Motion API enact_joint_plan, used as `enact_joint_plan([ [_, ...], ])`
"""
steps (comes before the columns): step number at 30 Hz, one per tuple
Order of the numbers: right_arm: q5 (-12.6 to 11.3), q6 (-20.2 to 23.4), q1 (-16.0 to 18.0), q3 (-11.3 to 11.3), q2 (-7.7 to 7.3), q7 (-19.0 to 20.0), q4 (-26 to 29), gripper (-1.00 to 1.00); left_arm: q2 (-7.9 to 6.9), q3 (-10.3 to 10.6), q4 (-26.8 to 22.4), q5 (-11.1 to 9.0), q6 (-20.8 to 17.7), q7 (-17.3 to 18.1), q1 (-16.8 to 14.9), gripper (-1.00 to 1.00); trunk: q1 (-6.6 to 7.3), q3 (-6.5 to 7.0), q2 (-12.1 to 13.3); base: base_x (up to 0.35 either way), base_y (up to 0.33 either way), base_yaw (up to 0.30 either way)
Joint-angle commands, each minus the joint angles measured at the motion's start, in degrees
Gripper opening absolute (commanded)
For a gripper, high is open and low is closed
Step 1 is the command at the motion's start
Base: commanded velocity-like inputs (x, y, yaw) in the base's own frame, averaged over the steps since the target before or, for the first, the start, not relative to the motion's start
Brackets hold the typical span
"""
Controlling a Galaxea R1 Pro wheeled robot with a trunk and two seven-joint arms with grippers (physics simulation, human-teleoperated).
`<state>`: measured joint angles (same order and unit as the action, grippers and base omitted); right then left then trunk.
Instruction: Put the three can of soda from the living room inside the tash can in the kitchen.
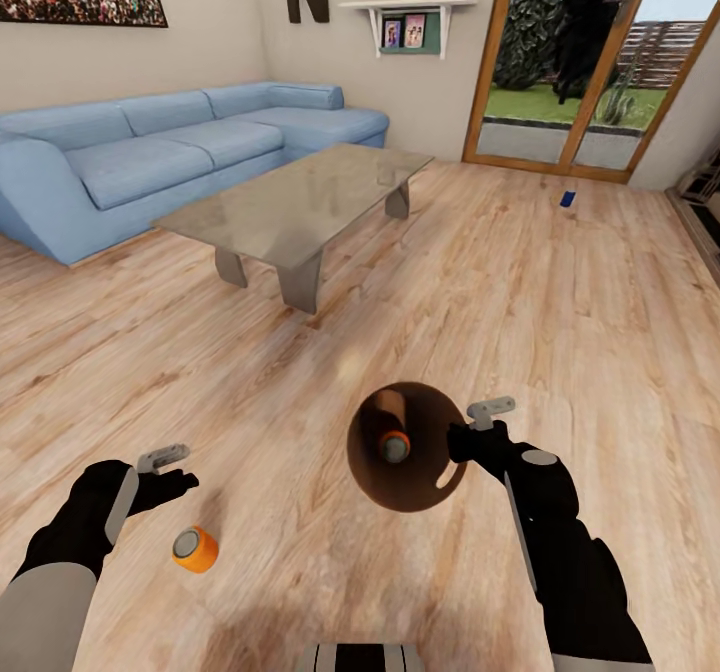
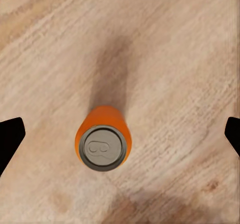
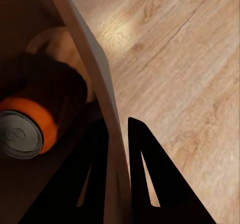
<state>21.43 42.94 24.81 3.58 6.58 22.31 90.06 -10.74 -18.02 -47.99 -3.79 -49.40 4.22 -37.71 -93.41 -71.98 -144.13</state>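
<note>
Soda cans lay in three places across the living room's wood-plank floor (image 1: 560, 282). One orange can (image 1: 195, 549) stood upright on the boards just beside the left gripper (image 1: 170, 467), and the left wrist view looked straight down on its grey top (image 2: 102, 147), with the two dark fingertips spread wide at either side, well clear of it and holding nothing. A second orange can (image 1: 394, 444) sat inside the trash can (image 1: 372, 472), whose brown interior faced the head camera. The right gripper (image 1: 470, 442) was clamped on that bin's rim: in the right wrist view its two black fingers (image 3: 150, 169) pinched the pale wall (image 3: 97, 69) between them, one inside and one outside, with the can (image 3: 30, 126) lying deeper in the bin, clear of that wall. The dark blue can (image 1: 568, 198) lay far off near the wood-framed glass doors (image 1: 590, 62). A low grey-brown table (image 1: 300, 202) stood before the blue sofa (image 1: 170, 152).
</note>
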Motion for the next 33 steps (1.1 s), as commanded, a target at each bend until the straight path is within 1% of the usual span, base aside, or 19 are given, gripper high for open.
enact_joint_plan([
  [1, -1.30, 0.21, 0.01, -0.21, 0.01, 0.37, 0.04, -1.00, 0.00, 0.00, 0.01, 0.00, 0.01, 0.00, 0.00, 1.00, 0.01, 0.01, 0.00, 0.081, 0.007, 0.000],
  [7, -1.30, 0.21, -0.02, -0.79, 0.01, 0.36, 0.03, -1.00, 0.01, 0.00, 0.01, -0.06, 0.01, 0.01, 0.00, 1.00, 0.01, 0.01, 0.00, 0.036, 0.003, 0.000],
  [15, -1.30, 0.21, -0.03, -0.92, 0.01, 0.37, 0.03, -1.00, 0.00, -0.01, 0.01, -0.07, 0.01, 0.06, 0.00, 1.00, 0.01, 0.00, 0.00, 0.003, 0.000, 0.001],
  [23, -1.24, 0.21, -0.03, -1.73, -0.03, 0.36, 0.03, -1.00, 0.02, 0.00, 0.01, -0.07, 0.01, 0.08, 0.00, 1.00, 0.01, -0.13, 0.00, 0.000, 0.000, 0.103],
  [33, -1.23, 0.21, -0.08, -1.99, -0.07, 0.31, 0.03, -1.00, 0.02, 0.00, -0.03, -0.04, 0.01, -0.01, 0.06, 1.00, 0.01, -0.15, 0.00, 0.000, 0.000, 0.012],
])
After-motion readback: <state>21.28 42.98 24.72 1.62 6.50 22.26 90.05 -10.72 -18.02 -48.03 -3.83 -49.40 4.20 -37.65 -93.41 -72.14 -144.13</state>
